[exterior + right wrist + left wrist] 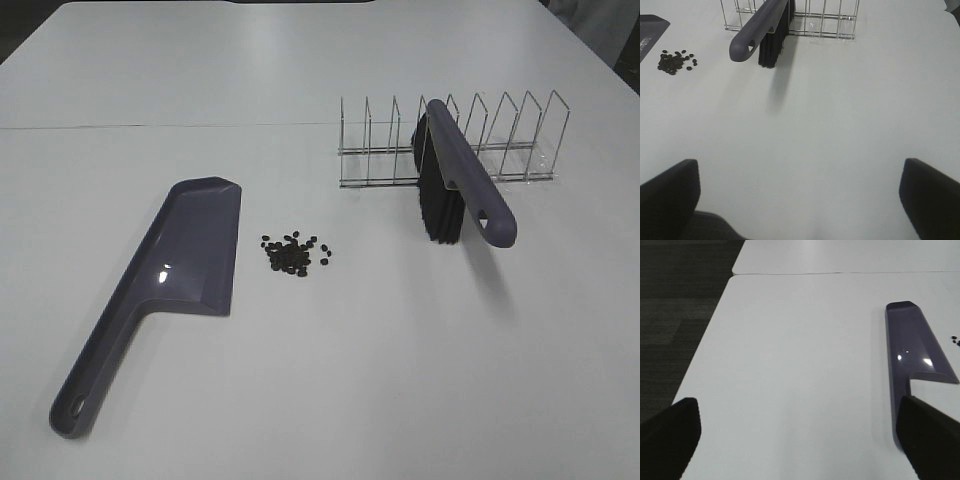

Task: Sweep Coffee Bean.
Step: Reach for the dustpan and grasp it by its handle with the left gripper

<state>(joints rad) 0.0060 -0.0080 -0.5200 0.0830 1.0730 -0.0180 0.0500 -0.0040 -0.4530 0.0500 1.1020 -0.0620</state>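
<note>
A loose cluster of small dark coffee beans [294,254] lies mid-table, also seen as the coffee beans [674,60] in the right wrist view. A grey-purple dustpan [160,290] lies flat to their left, handle toward the near edge; the dustpan [912,350] shows in the left wrist view. The brush [462,185] with black bristles leans in a wire rack [450,140], handle pointing forward; the right wrist view shows this brush [762,30] too. My left gripper [800,440] and right gripper [800,200] are open and empty, both back from these things.
A seam [160,126] between two white tabletops runs across the far side. Dark carpet [675,300] lies beyond the table's left edge. Bare table surface lies between the grippers and the objects.
</note>
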